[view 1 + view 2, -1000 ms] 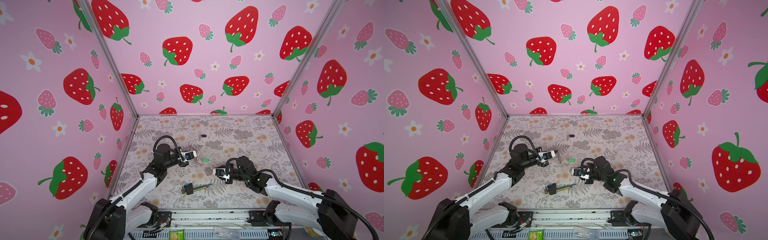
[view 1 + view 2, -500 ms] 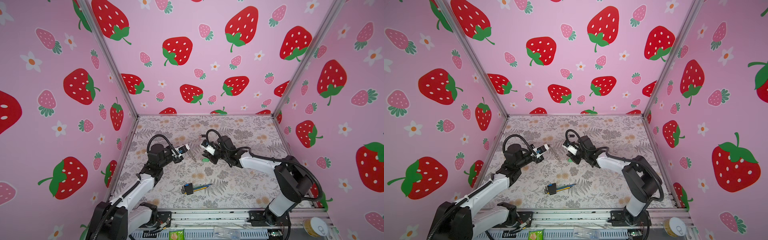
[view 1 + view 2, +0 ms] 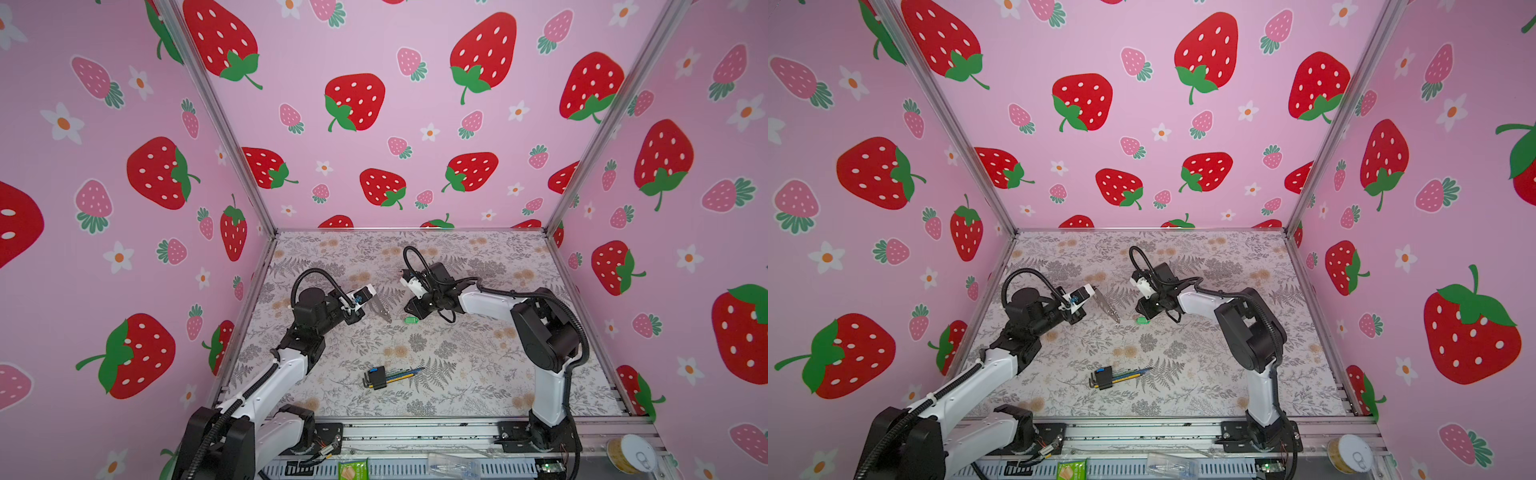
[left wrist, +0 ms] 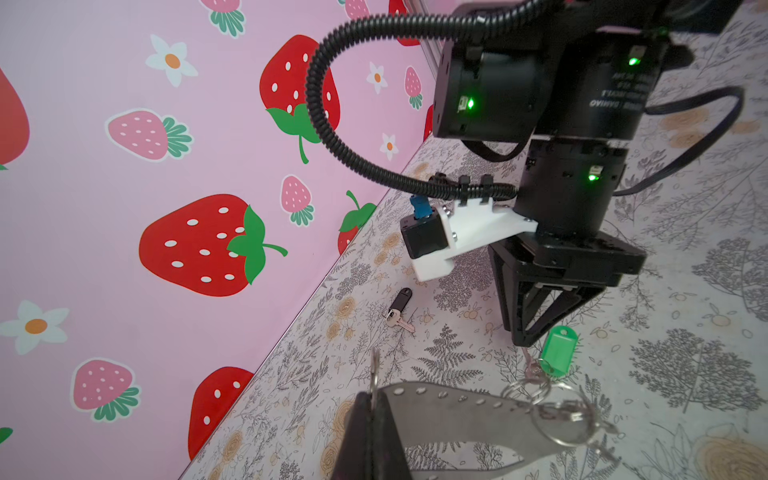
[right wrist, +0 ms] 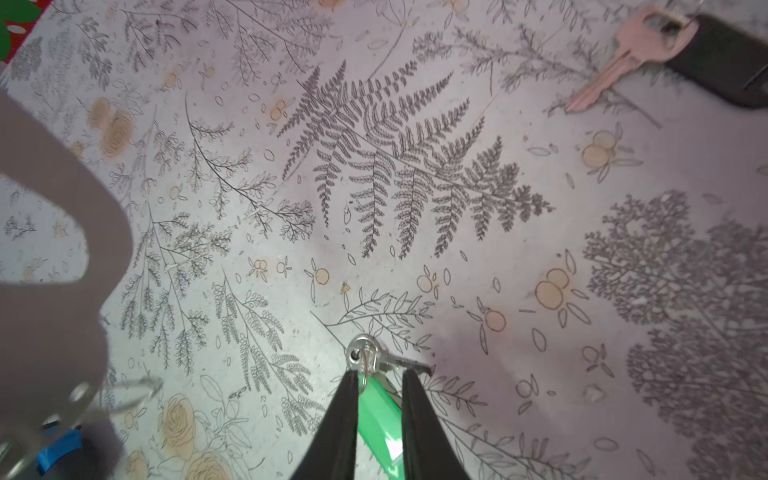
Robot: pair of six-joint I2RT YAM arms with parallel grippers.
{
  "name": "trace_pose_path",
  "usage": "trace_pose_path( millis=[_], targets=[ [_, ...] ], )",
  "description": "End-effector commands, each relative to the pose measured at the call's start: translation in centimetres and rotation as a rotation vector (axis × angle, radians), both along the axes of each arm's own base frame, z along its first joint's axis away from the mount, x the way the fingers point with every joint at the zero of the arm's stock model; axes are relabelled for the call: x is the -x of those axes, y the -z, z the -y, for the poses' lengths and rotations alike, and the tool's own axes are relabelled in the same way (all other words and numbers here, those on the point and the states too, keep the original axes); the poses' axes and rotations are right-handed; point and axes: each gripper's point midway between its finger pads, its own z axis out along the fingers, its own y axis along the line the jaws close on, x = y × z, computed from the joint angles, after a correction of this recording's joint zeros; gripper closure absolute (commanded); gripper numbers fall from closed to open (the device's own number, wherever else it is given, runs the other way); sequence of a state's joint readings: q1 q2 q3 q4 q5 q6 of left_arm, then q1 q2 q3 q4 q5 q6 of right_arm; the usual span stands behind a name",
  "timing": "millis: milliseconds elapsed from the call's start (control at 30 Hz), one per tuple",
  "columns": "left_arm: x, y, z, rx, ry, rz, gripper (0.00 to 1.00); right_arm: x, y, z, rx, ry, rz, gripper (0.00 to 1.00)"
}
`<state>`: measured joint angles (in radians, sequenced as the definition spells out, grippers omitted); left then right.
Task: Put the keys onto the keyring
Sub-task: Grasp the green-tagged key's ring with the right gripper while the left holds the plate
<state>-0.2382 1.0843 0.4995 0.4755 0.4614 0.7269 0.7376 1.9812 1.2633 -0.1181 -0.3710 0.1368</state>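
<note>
Keyring: strap (image 4: 457, 409) held out over the counter (image 3: 457, 374), one end pinched tight by the left end effector (image 4: 371, 405), its rings (image 4: 557, 419) dangling.
Green-tagged key (image 5: 378, 415): on the counter just beside the rings, not threaded.
Right end effector (image 5: 377, 376): narrowed to either side of that key's tag; whether it already pinches it, I cannot tell.
Black-tagged key (image 4: 400, 305): lying apart, untouched.
Progress: early; neither key is on a ring yet.

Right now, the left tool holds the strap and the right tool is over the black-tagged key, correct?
No. The right wrist view shows the right tool straddling the green-tagged key; the black-tagged key lies apart. The left tool does hold the strap.
</note>
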Motion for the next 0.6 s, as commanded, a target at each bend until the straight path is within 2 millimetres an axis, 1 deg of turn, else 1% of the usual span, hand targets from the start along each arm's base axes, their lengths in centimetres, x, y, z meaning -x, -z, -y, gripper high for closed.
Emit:
trace_pose_path(
  millis=[0,133,567],
  targets=[
    [0.1,-1.5,0.3,0.025,0.026,0.052,1.00,0.7,0.2,-0.4,0.010,0.011,-0.064,0.78],
    [0.1,-1.3,0.5,0.026,0.034,0.044,1.00,0.7,0.9,-0.3,0.034,0.007,-0.085,0.78],
    [0.1,-0.9,0.6,0.027,0.045,0.030,1.00,1.5,1.7,-0.9,0.044,-0.035,-0.118,0.78]
  ],
)
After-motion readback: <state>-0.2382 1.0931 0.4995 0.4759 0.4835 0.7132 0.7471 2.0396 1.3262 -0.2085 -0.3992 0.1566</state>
